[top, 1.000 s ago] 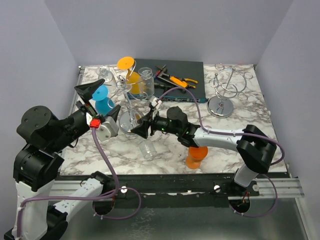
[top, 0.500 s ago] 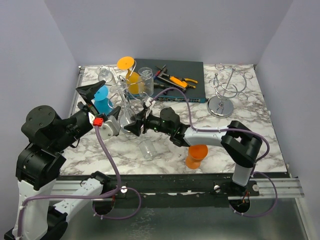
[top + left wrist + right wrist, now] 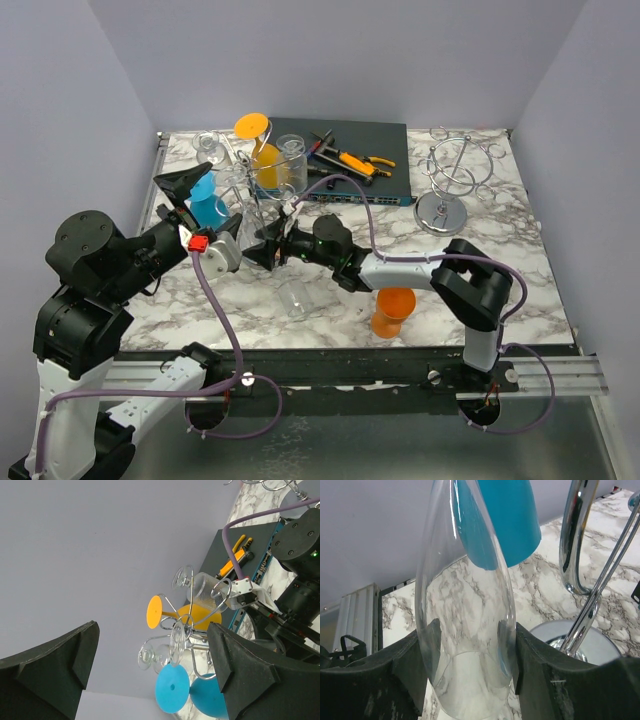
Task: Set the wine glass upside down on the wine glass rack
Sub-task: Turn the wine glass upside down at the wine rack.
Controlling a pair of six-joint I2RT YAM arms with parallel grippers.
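Note:
A clear wine glass [image 3: 465, 605] stands with its bowl clamped between my right gripper's [image 3: 470, 645] pads, rim down. In the top view that right gripper [image 3: 270, 246] holds the wine glass [image 3: 252, 225] against the left chrome wine glass rack [image 3: 246, 178], close to its pole [image 3: 572, 545] and base. The rack [image 3: 200, 625] carries an orange glass [image 3: 159, 611], a blue glass [image 3: 172, 695] and two clear ones [image 3: 150, 656]. My left gripper [image 3: 203, 212] hovers open just left of the rack, nothing between its fingers [image 3: 240, 670].
A second chrome rack [image 3: 447, 185] stands at the back right. A dark flat box [image 3: 345, 150] with pliers [image 3: 358, 160] lies at the back. A clear tumbler [image 3: 297, 298] lies on its side and an orange cup [image 3: 392, 311] stands near the front edge.
My right arm has carried the clear wine glass leftward, closer to the left rack. The left arm has shifted only slightly.

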